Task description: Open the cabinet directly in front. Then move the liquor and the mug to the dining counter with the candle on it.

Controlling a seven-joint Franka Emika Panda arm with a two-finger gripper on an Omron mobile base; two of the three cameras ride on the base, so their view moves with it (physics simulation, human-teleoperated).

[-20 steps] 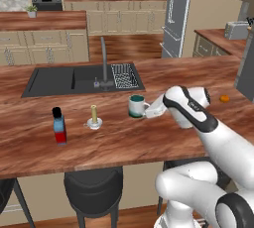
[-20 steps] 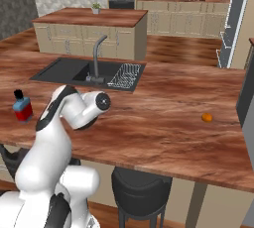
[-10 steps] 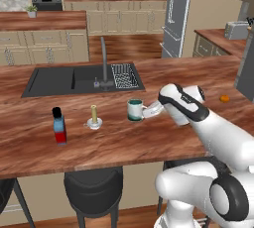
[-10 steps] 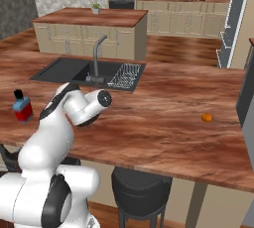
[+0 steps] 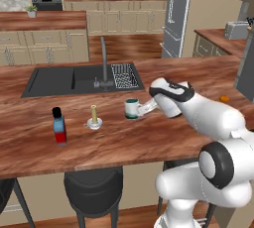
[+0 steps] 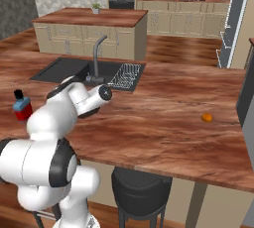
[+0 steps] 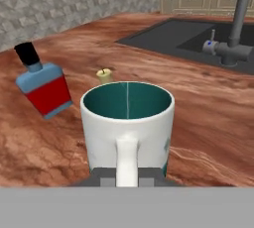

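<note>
the mug (image 7: 127, 123) sits right in front of the gripper (image 5: 149, 106), upright above the desk (image 5: 149, 142), handle pointing straight back into the fingers. gripper is clenched on that loop handle. looks like a stiff, light ceramic thing, glazed so probably a bit slippery, and held by the handle alone it could swing or twist, so i'd ease it down flat before letting go. just past the mug is the candle (image 5: 94, 115), and further off beyond that the liquor (image 5: 59, 125), both already standing on the desk. sink (image 5: 74, 79) off to the side.
</note>
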